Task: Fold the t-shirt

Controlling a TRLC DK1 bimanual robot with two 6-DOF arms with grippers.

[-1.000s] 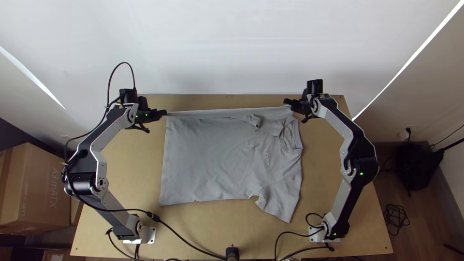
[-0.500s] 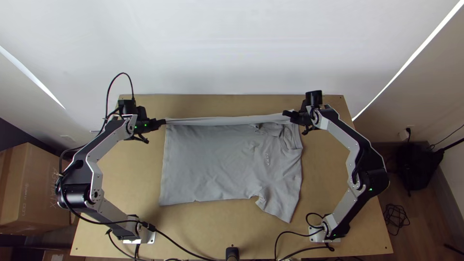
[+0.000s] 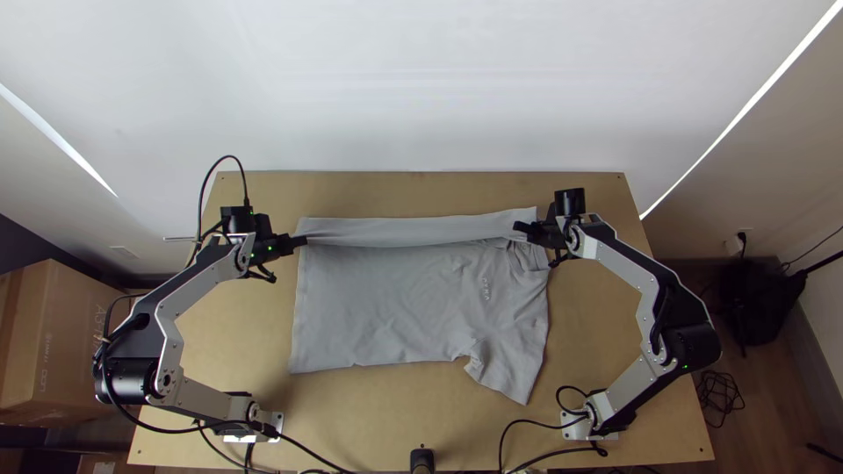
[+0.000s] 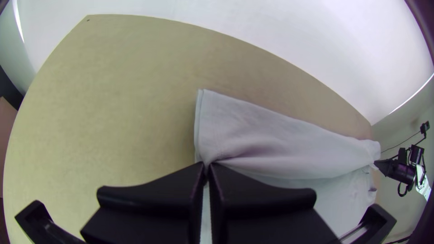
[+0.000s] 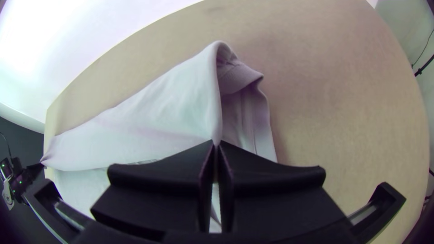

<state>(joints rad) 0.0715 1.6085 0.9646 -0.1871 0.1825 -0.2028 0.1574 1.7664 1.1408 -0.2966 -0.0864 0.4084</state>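
The top view looks steeply down from high over the near edge of the table [image 3: 239, 329]. Both wrist views look from close by, over opposite ends of the t-shirt [image 3: 386, 303], toward the far wall [image 3: 421, 88], sharing its turned-over strip [image 3: 395, 231].

The t-shirt [image 3: 386, 303] is showing matt, softly creasing cloth between the far and near edges of the table [image 3: 228, 351], which is looking like smooth, dull wood. The left gripper [image 3: 301, 240] and right gripper [image 3: 520, 228] are presenting matt, plastic-looking fingers, while the arms' links [image 3: 625, 260] are carrying a satin metallic sheen. Beyond the table's left edge, a box [image 3: 61, 342] is showing matt cardboard
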